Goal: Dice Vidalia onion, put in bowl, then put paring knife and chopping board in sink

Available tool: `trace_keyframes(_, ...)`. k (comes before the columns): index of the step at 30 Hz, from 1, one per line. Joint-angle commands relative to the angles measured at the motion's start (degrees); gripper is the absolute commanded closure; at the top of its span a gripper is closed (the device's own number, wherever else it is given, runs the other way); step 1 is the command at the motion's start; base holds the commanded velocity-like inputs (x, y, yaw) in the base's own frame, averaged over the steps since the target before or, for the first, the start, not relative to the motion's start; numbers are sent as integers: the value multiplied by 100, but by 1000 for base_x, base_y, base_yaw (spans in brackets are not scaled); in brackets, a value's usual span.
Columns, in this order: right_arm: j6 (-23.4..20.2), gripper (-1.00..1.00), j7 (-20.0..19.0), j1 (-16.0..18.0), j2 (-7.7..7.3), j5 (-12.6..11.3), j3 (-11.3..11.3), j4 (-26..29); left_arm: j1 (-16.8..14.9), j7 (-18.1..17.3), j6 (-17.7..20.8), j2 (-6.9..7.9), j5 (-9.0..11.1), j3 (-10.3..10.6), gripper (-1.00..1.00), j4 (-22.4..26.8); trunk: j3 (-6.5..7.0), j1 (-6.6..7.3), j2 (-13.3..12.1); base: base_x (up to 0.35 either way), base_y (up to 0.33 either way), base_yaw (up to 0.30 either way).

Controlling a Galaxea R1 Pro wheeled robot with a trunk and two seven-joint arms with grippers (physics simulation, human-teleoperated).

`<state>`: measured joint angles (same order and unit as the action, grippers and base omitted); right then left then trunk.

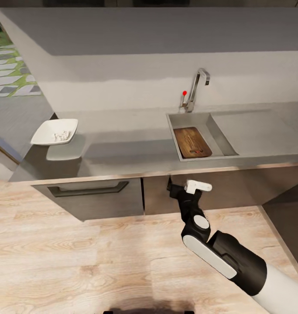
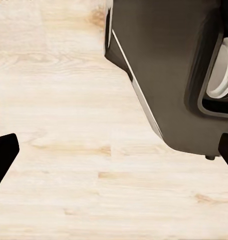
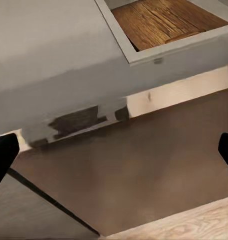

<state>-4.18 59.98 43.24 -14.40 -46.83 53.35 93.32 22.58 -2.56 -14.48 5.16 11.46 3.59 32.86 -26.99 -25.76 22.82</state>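
Sink (image 1: 218, 131), set in countertop (image 1: 122, 148): holds chopping board (image 1: 192, 142) lying flat in basin, w/ paring knife (image 1: 196, 151) resting on board's near end; tap (image 1: 196, 87) w/ red knob behind. Bowl (image 1: 54, 131), white, at counter's far left end, well apart from sink, small pale bits inside. Right gripper (image 3: 114, 150) held low, just in front of cabinet below sink, fingers spread wide, empty; left gripper (image 2: 114, 155) over wood floor (image 1: 79, 261), fingers likewise spread, holding nothing.
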Motion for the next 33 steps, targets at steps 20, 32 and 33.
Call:
trace_keyframes(20,4177,-100,-119,-32,-721,-1766,4874,-3098,-48,515,340,213,49,12,-100,1352,-8,-2,10,-6,0,0)
trace_keyframes(32,5248,-100,-4340,-923,-633,-6013,6005,-5890,-399,578,840,306,41,10,-100,1593,-8,-2,10,0,0,0)
trace_keyframes(33,5243,-100,-4629,-1055,-597,-6307,6008,-6001,-575,602,1000,308,41,10,-100,1439,-8,-2,10,0,0,0)
